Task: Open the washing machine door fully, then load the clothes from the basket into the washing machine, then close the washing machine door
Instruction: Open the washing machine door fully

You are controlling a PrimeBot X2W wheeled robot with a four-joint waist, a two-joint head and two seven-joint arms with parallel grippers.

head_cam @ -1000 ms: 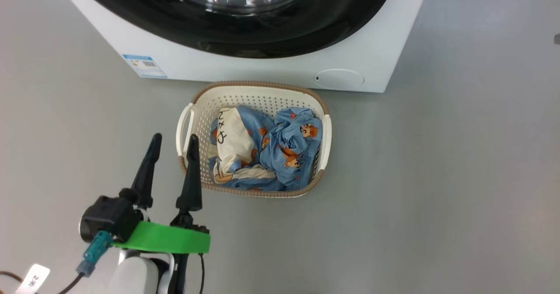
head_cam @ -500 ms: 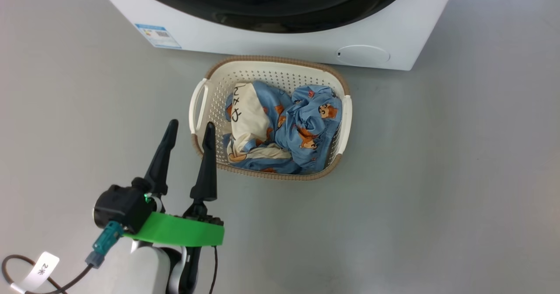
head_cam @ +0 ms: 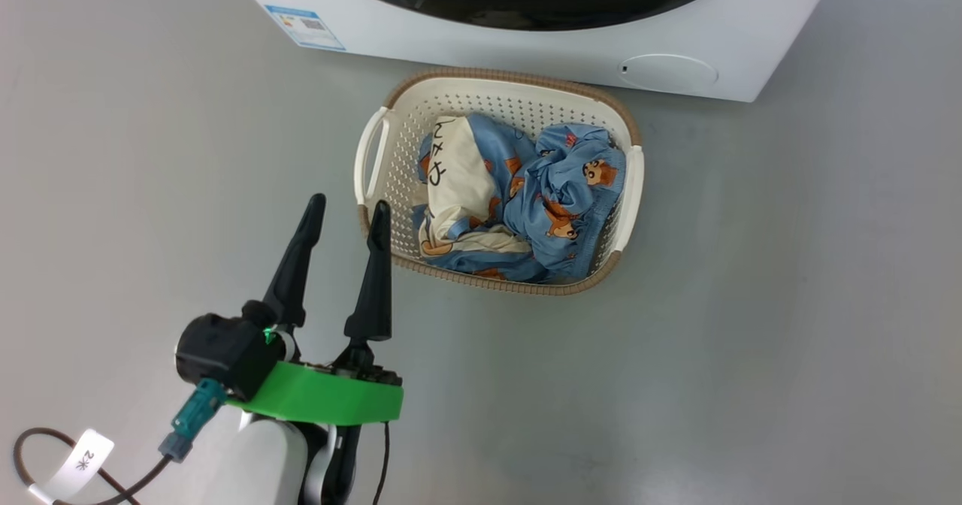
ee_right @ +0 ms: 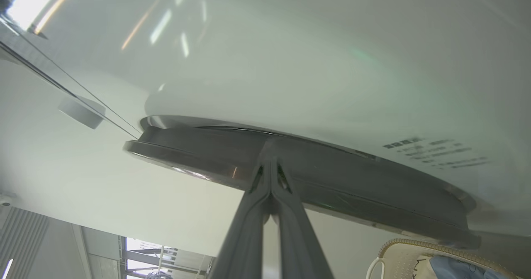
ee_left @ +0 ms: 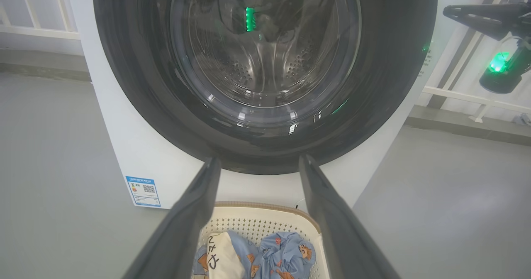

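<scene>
1. Clearly on step one: opening the washing machine door (ee_left: 265, 55), shut flush on the washing machine (head_cam: 526, 46).
2. Holds the right gripper (ee_right: 270, 169), pressed together, at the door's rim.
3. Holds the left gripper (head_cam: 349, 203) spread beside the basket (head_cam: 630, 189), clothes (head_cam: 526, 204) heaped inside.
4. Calls next, probably, for catching that rim and swinging it fully wide.
</scene>
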